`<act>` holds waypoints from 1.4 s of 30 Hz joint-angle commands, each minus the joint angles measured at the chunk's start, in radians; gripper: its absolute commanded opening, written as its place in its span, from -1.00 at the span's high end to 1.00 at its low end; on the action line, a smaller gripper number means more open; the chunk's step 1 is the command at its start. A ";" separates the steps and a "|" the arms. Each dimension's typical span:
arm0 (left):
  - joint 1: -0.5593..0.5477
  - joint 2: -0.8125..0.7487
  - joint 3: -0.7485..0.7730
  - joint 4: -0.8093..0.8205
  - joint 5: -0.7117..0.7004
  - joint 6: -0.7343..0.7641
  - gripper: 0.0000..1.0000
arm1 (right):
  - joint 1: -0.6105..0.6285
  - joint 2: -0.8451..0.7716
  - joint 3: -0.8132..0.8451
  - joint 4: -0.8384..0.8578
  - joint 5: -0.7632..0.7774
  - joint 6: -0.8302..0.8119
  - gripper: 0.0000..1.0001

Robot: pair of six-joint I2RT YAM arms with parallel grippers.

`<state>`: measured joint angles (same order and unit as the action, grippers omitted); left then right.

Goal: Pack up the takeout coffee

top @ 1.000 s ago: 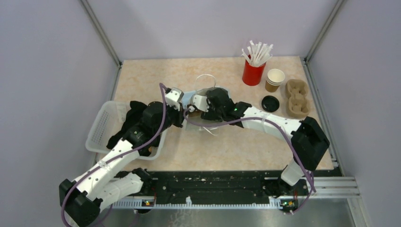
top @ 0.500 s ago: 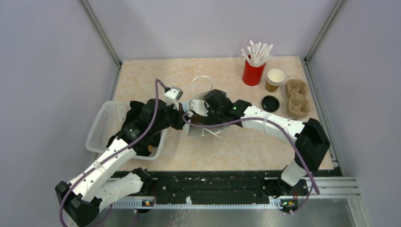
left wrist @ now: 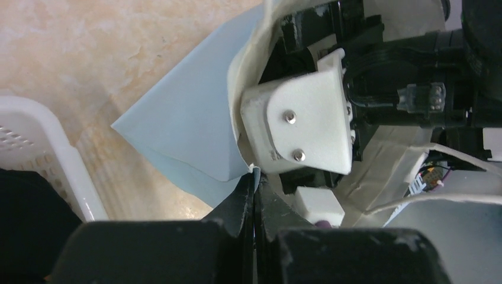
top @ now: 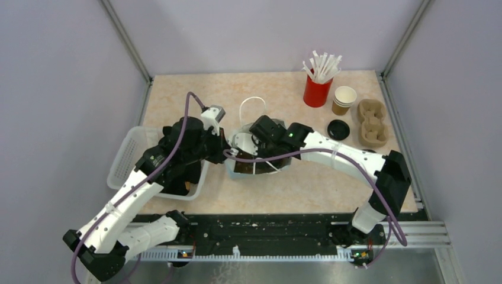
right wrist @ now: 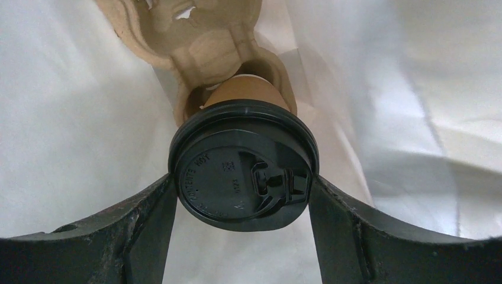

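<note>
One takeout coffee (right wrist: 243, 171), a brown paper cup with a black lid, sits between the fingers of my right gripper (right wrist: 243, 184), which is shut on its lid inside the pale blue bag (top: 237, 143). Just beyond the cup, a pulp carrier (right wrist: 204, 35) lies in the bag against its white inner wall. My left gripper (left wrist: 253, 177) is shut on the bag's edge (left wrist: 183, 130) and holds the mouth open. From above, the right wrist (top: 269, 131) reaches into the bag and the cup is hidden.
At the back right stand a red cup of white straws (top: 318, 89), a stack of open brown cups (top: 344, 99), a loose black lid (top: 338, 129) and a second pulp carrier (top: 371, 122). A white basket (top: 125, 160) lies at the left under the left arm.
The left gripper has lifted the bag's edge a little, and the mouth gapes wider. The right gripper has moved toward the front inside the bag with the cup.
</note>
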<state>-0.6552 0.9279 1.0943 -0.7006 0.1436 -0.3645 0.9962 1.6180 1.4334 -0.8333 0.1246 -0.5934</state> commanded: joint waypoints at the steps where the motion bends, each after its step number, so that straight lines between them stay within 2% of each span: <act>1: -0.010 0.039 0.091 -0.087 -0.068 -0.059 1.00 | 0.021 -0.010 0.008 -0.066 -0.100 -0.053 -0.09; 9: -0.009 0.154 0.194 -0.191 -0.248 -0.096 1.00 | 0.006 0.013 -0.029 -0.055 -0.199 -0.156 -0.10; 15: -0.009 0.178 0.220 -0.182 -0.313 -0.094 1.00 | -0.017 0.072 -0.024 -0.071 -0.206 -0.185 -0.09; 21: -0.009 0.214 0.251 -0.178 -0.335 -0.057 0.99 | -0.035 0.125 -0.014 -0.053 -0.170 -0.220 -0.10; 28: -0.009 0.257 0.276 -0.172 -0.390 -0.017 0.99 | -0.047 0.179 -0.067 0.004 -0.182 -0.179 -0.10; 34: -0.008 0.234 0.256 -0.149 -0.409 0.003 0.95 | -0.092 0.204 -0.108 0.061 -0.211 -0.157 -0.12; 39: -0.005 0.249 0.250 -0.147 -0.397 0.010 0.94 | -0.119 0.211 -0.124 0.064 -0.195 -0.141 -0.19; 42: 0.000 0.261 0.251 -0.154 -0.392 0.010 0.96 | -0.117 0.208 -0.071 0.041 -0.185 -0.108 -0.27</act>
<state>-0.6609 1.1835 1.3392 -0.8825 -0.2379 -0.3714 0.9154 1.7245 1.3960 -0.6731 -0.1009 -0.7639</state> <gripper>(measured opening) 0.026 0.724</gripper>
